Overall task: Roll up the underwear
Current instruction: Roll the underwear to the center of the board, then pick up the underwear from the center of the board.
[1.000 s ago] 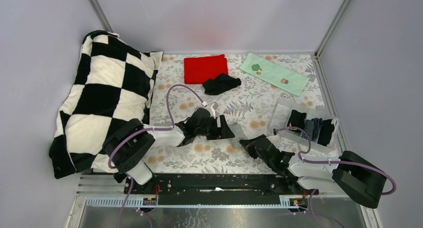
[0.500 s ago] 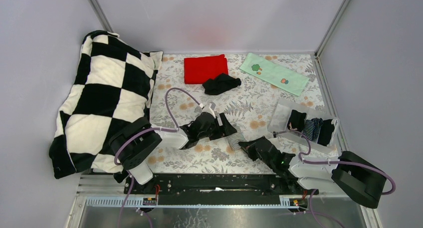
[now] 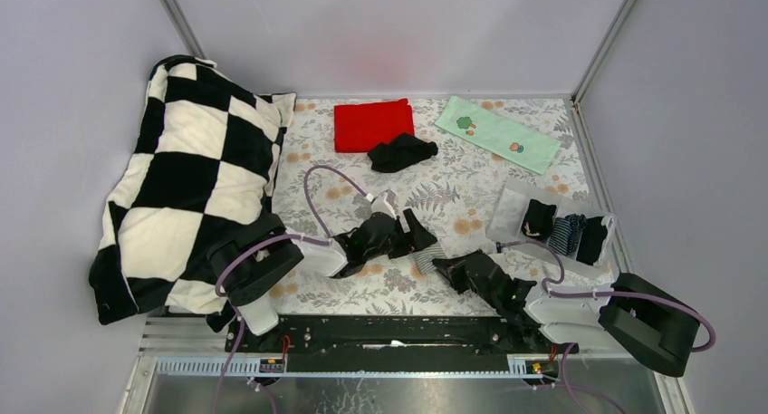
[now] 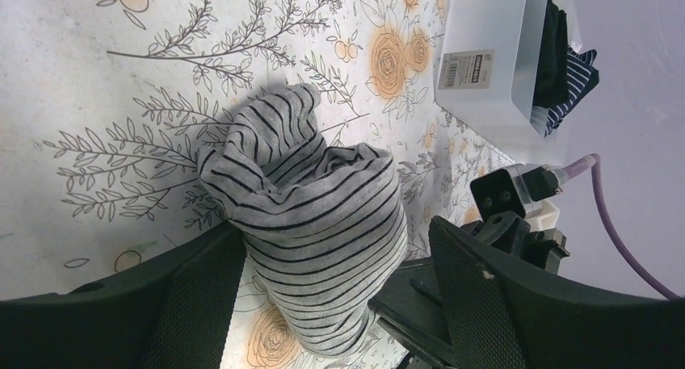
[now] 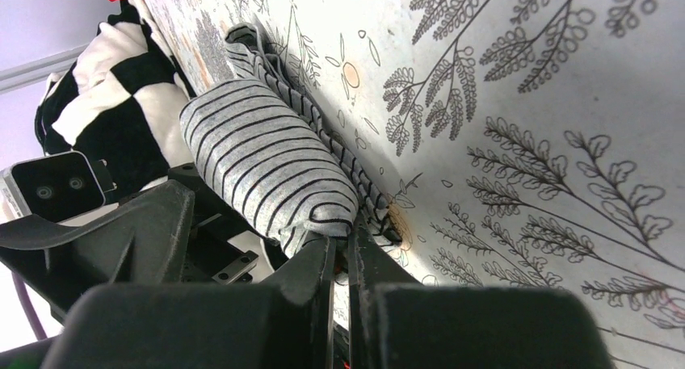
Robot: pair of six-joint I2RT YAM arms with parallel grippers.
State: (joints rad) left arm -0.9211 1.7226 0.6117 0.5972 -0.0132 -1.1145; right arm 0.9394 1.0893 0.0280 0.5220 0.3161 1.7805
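Note:
The grey striped underwear [image 3: 428, 249] lies as a loose roll on the floral table, between my two grippers. In the left wrist view the roll [image 4: 315, 215] sits between the spread fingers of my left gripper [image 4: 335, 233], which is open around it. My left gripper [image 3: 412, 234] reaches it from the left. My right gripper [image 3: 445, 265] is shut, and in the right wrist view its tips [image 5: 341, 244] pinch the near end of the roll [image 5: 266, 163]. A plain black underwear [image 3: 401, 150] lies crumpled at the back, touching the red cloth.
A red cloth [image 3: 373, 124] and a pale green printed cloth [image 3: 496, 133] lie at the back. A white bin [image 3: 507, 207] with rolled underwear stands at the right, also in the left wrist view [image 4: 485, 54]. A black-and-white checked pillow [image 3: 190, 160] fills the left side.
My left arm has moved right, bringing its open fingers around the striped roll. My right gripper has barely moved while still holding the roll's end.

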